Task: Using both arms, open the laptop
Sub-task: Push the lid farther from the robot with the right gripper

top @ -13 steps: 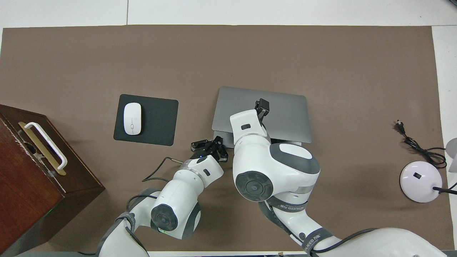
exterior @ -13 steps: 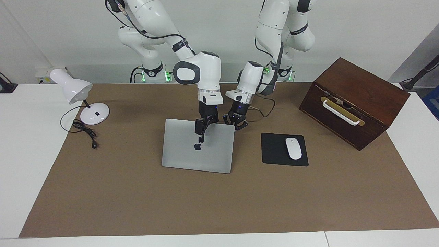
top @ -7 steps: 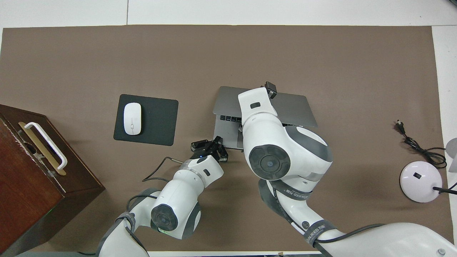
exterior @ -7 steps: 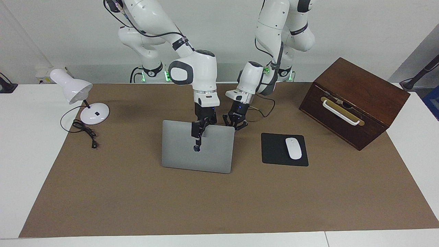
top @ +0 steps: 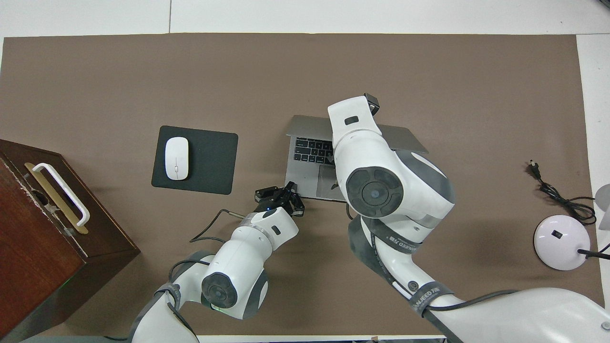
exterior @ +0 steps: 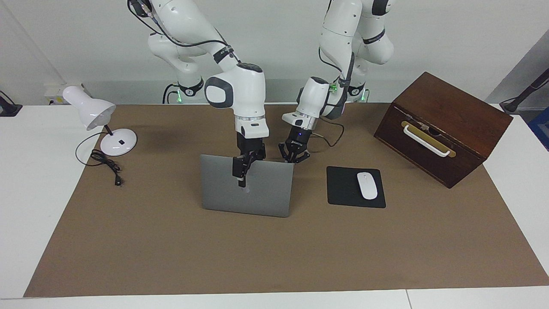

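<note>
Only a grey band on the right arm [top: 419,297] carries lettering, too small and slanted to read.

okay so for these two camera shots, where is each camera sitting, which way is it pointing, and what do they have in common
Facing view: high across the table, looking back at the robots; both arms show with their bases, the right gripper at the raised lid of the laptop.
Overhead view: above the robots' end, looking forward and steeply down; both arms enter from the bottom, the left gripper, shut, at the laptop's base corner.
Shared: laptop, mouse pad with mouse, wooden box, lamp.
</note>
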